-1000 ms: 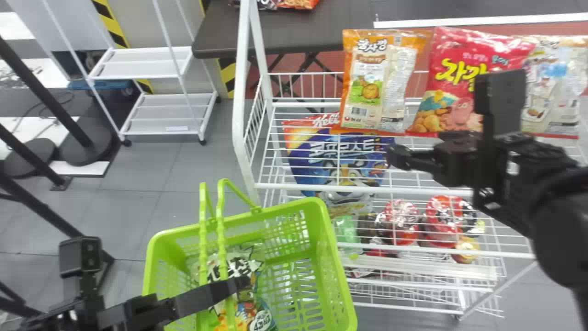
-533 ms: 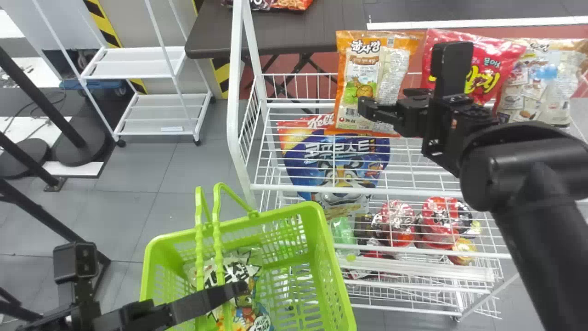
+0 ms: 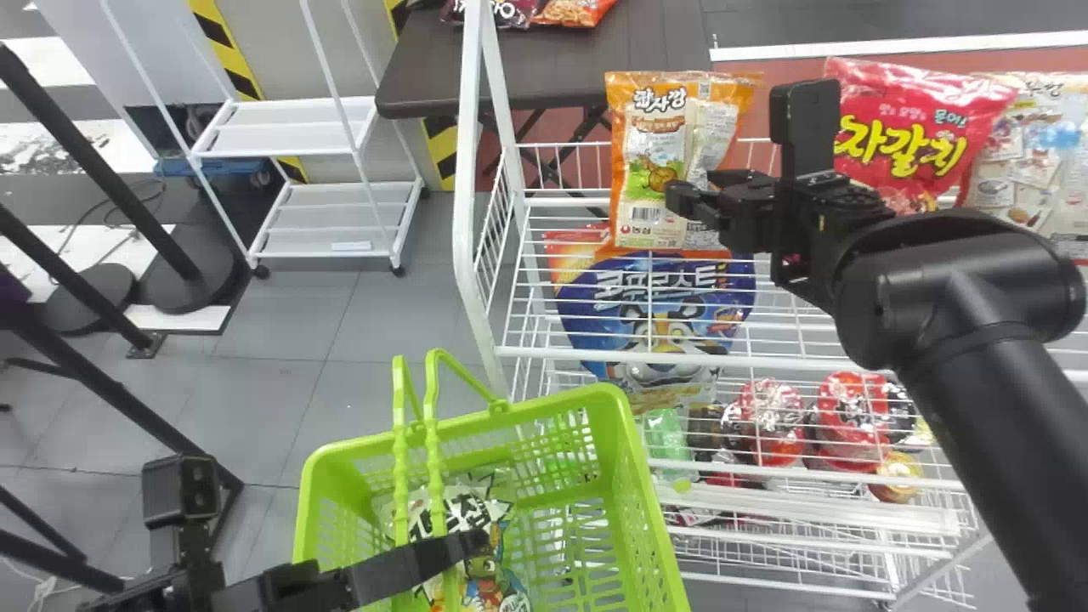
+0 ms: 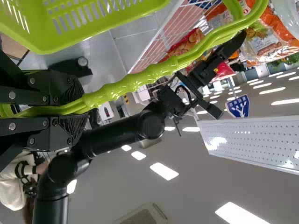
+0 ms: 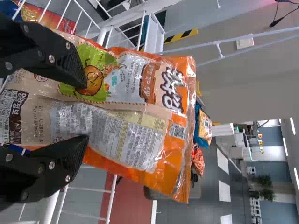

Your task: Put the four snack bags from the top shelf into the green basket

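Grasping the orange snack bag [image 3: 650, 149] on the top shelf [image 3: 552, 352], upper middle of the head view, seems in hand: the right tool [image 5: 85, 111], open astride it, should close, then lift it to the green basket [image 3: 631, 442], whose handle [image 4: 135, 81] the left tool [image 4: 78, 112] grips.

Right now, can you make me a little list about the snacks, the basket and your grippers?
Top shelf: orange bag, red bag, pale bag, side by side
Green basket: at least one snack bag inside
Left gripper: shut on the basket's green handles
Right gripper: open, at the orange bag
Below the top shelf: big blue bag
Job: not finished; several bags are outside the basket
Likely next: grabbing the orange bag, I think
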Controlling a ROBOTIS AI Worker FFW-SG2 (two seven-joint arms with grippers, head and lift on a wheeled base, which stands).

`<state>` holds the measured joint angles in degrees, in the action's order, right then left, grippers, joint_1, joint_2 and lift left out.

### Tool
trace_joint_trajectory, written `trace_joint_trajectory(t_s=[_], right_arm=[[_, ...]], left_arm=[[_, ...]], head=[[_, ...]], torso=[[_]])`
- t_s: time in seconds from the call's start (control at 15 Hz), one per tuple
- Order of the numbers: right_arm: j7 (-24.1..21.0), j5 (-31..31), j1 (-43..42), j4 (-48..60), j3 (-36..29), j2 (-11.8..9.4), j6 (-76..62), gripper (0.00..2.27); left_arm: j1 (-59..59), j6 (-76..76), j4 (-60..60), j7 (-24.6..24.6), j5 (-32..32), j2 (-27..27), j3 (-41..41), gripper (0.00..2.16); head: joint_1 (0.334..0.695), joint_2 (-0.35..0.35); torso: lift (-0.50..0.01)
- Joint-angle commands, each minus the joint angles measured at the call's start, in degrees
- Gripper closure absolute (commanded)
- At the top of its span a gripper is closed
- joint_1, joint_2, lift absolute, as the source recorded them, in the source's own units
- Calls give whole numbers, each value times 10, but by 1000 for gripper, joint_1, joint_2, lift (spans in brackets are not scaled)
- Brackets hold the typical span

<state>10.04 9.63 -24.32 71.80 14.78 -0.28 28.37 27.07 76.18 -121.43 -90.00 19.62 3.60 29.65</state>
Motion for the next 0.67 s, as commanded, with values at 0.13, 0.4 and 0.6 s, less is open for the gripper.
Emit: trace_joint_trajectory(t_s=[0.13, 0.4, 0.6], right_arm=[[-1, -3, 20, 47, -1, -2, 36, 2253], [-1, 4, 95, 204, -26, -7, 117, 2253], [3, 29, 190, 395, -51, -11, 236, 2253]], left_arm=[[1, 4, -1, -6, 2, 1, 1, 2148], [2, 10, -2, -6, 4, 1, 1, 2148], [1, 10, -2, -6, 4, 1, 1, 2148]], head=[[695, 170], [695, 175], [695, 173]], torso=[[0], [0], [0]])
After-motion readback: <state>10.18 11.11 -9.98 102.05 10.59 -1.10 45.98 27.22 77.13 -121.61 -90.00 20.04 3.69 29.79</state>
